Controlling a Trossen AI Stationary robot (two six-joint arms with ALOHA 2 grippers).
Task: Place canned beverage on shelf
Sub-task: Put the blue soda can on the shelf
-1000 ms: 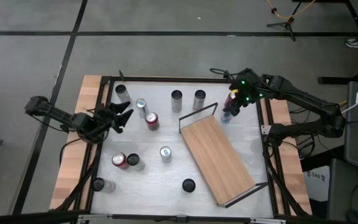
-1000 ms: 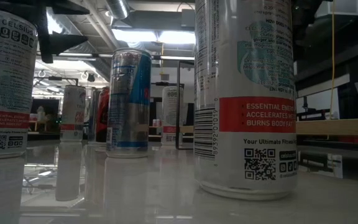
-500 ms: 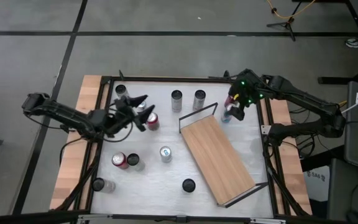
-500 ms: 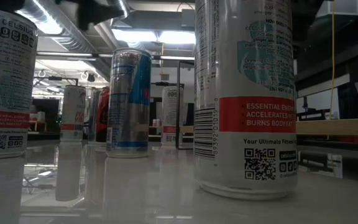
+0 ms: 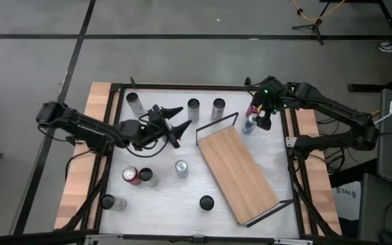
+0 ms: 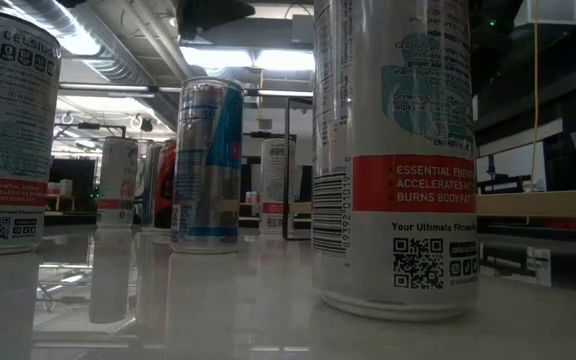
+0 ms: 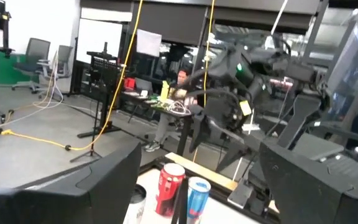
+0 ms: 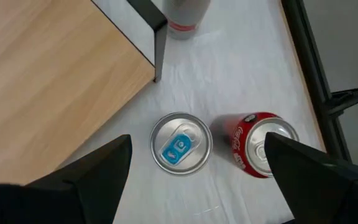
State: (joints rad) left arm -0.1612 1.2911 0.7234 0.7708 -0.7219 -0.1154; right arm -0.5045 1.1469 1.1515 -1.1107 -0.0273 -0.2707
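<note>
The shelf, a light-wood board with black wire rails at its short ends, lies slantwise on the right half of the table. Several cans stand on the white tabletop. My left gripper hovers open over the table's middle, left of the shelf's far rail. Its wrist view looks level past a red can and a blue can. My right gripper is open and points down over a silver can with a blue tab and a red can near the far right corner.
Two silver cans stand at the far edge and one at the far left. More cans stand on the near left half. In the low view a tall can fills the foreground.
My left gripper has swung from the table's left edge toward the middle and risen, passing over the silver and red cans there, and has rolled somewhat. My right gripper has rolled about its own axis while staying over its two cans. No can has moved.
</note>
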